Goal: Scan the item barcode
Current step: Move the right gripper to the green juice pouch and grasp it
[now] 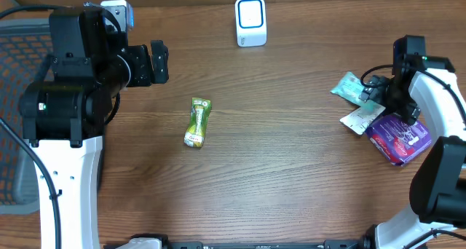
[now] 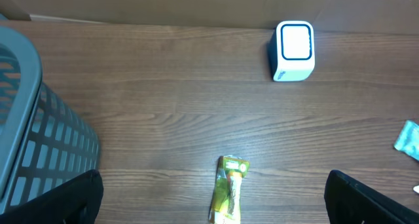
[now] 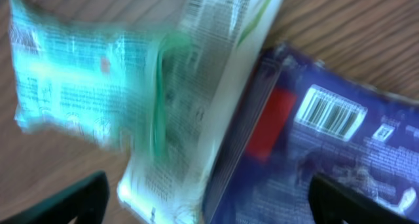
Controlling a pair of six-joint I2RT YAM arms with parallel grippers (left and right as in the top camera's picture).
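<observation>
The right hand [image 3: 206,185] stands wide open, empty, low above a purple packet [image 3: 327,139] whose barcode [image 3: 329,112] faces up. The left hand [image 1: 160,62], open too, points across the desk [image 1: 291,176] near a green packet [image 1: 197,122].

scanner [image 1: 250,21]: rear centre | sachet [image 1: 197,122]: centre | three pouches [image 1: 397,136]: right, apparently overlapping | basket [image 2: 39,145]: far left

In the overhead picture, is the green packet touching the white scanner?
No, the green packet lies well below the white scanner in the picture, with a wide gap between them.
</observation>
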